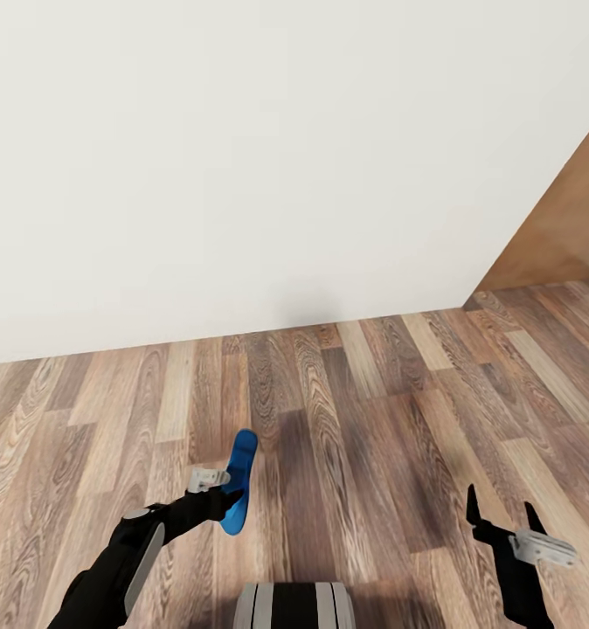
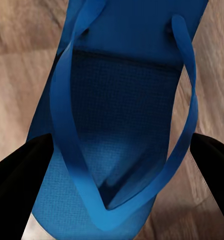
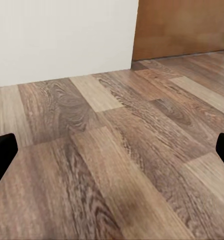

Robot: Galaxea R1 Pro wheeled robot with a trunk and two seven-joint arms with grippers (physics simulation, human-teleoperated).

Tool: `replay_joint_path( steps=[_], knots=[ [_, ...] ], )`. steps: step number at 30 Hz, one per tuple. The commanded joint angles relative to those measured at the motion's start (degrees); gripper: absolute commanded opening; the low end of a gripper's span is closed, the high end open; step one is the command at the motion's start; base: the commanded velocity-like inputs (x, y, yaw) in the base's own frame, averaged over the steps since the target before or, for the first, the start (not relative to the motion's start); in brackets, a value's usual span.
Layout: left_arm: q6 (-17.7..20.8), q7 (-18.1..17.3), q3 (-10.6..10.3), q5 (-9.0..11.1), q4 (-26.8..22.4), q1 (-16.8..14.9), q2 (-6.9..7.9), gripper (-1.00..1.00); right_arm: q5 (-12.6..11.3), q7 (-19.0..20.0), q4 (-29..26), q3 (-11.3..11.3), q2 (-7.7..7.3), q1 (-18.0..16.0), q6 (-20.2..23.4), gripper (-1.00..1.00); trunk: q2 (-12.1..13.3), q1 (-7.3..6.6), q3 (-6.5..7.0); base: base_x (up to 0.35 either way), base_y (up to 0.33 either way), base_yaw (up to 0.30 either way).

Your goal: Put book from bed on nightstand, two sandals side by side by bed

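Note:
A bright blue sandal (image 1: 240,476) hangs above the plank floor at the lower left of the head view, with my left gripper (image 1: 231,500) shut on its near end. In the left wrist view the sandal (image 2: 121,115) spans the space between the two black fingers (image 2: 19,172), thong strap facing the camera. My right gripper (image 1: 502,514) stands open at the lower right, its fingers apart with nothing between them. The book, the bed and the nightstand are out of view.
A white wall (image 1: 242,157) runs across the far side, close ahead. A brown wooden panel (image 1: 565,227) angles in at the right, also seen in the right wrist view (image 3: 184,25). Wood-plank floor (image 1: 373,419) stretches in front.

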Motion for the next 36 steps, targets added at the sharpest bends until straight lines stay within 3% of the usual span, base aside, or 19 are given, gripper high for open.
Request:
replay_joint_path(
  steps=[1, 3, 5, 9, 16, 19, 22, 25, 28, 29, 31, 34, 36],
  knots=[
    [0.49, -0.26, 0.1, 0.28, -0.04, -0.01, -0.03, -1.0, -0.44, 0.32, 0.02, -0.02, -0.01, -0.01, 1.16, 1.0, 0.0, -0.03, 0.19, 0.0, 0.0, 0.0],
    [0.49, -0.32, 0.06, 0.27, -0.04, -0.01, -0.06, -1.0, -0.5, 0.34, 0.03, 0.02, 0.0, -0.04, 4.82, 1.0, 0.03, -0.08, 0.64, 0.0, 0.0, 0.0],
    [0.49, -0.36, 0.03, 0.26, -0.04, -0.01, -0.08, -1.0, -0.47, 0.38, -0.05, 0.04, 0.02, -0.07, 12.34, 1.0, 0.06, -0.14, 1.08, 0.0, 0.0, 0.0],
    [0.49, -0.38, 0.02, 0.31, -0.03, -0.01, -0.1, -1.0, -0.34, 0.68, -1.71, 0.15, 0.0, -0.08, 22.95, 1.0, 0.11, -0.24, 1.96, 0.0, 0.0, 0.0],
    [0.57, -0.46, 0.06, 0.32, -0.03, -0.01, -0.09, -1.0, -0.3, 0.9, -13.51, 0.51, -0.02, -0.08, 33.16, 1.0, 0.2, -0.42, 3.52, 0.0, 0.0, 0.0],
    [0.57, -0.47, 0.01, 0.32, -0.03, -0.01, -0.09, -1.0, -0.28, 2.68, -17.06, 0.6, -0.02, -0.16, 42.86, 1.0, 0.24, -0.5, 4.18, 0.0, 0.0, 0.0],
    [0.58, -0.47, -0.05, 0.32, -0.03, -0.01, -0.16, -1.0, -0.39, 10.61, -19.2, 0.5, -0.09, -0.28, 54.22, 1.0, 0.28, -0.57, 4.84, 0.0, 0.0, 0.0],
    [0.58, -0.47, -0.04, 0.32, -0.03, -0.01, -0.17, -1.0, -0.62, 17.18, -20.39, 0.34, -0.45, -0.32, 58.5, 1.0, 0.32, -0.65, 5.51, 0.0, 0.0, 0.0],
    [0.61, -0.52, 0.0, 0.32, -0.03, -0.01, -0.18, -1.0, -1.18, 23.43, -20.95, 0.1, -3.04, -0.29, 61.38, 1.0, 0.36, -0.73, 6.17, 0.0, 0.0, 0.0],
    [0.63, -0.53, 0.0, 0.32, -0.02, -0.01, -0.18, -1.0, -1.72, 24.59, -20.88, 0.0, -4.12, -0.28, 61.76, 1.0, 0.38, -0.75, 6.4, 0.0, 0.0, 0.0],
    [0.65, -0.6, -0.04, 0.33, -0.03, -0.01, -0.18, -1.0, -6.26, 26.6, -20.06, -0.46, -5.8, -0.26, 62.21, 1.0, 0.4, -0.81, 6.84, 0.0, 0.0, 0.0],
    [0.66, -1.87, -0.13, 0.62, -0.03, -0.01, -0.18, -1.0, -14.8, 29.5, -16.83, -1.01, -6.45, -0.26, 62.32, 1.0, 0.44, -0.88, 7.5, 0.0, 0.0, 0.0],
    [0.66, -2.84, -0.15, 0.96, -0.03, -0.01, -0.18, -1.0, -17.94, 31.53, -14.75, -0.99, -6.57, -0.26, 62.34, 1.0, 0.47, -0.94, 7.95, 0.0, 0.0, 0.0]
  ],
)
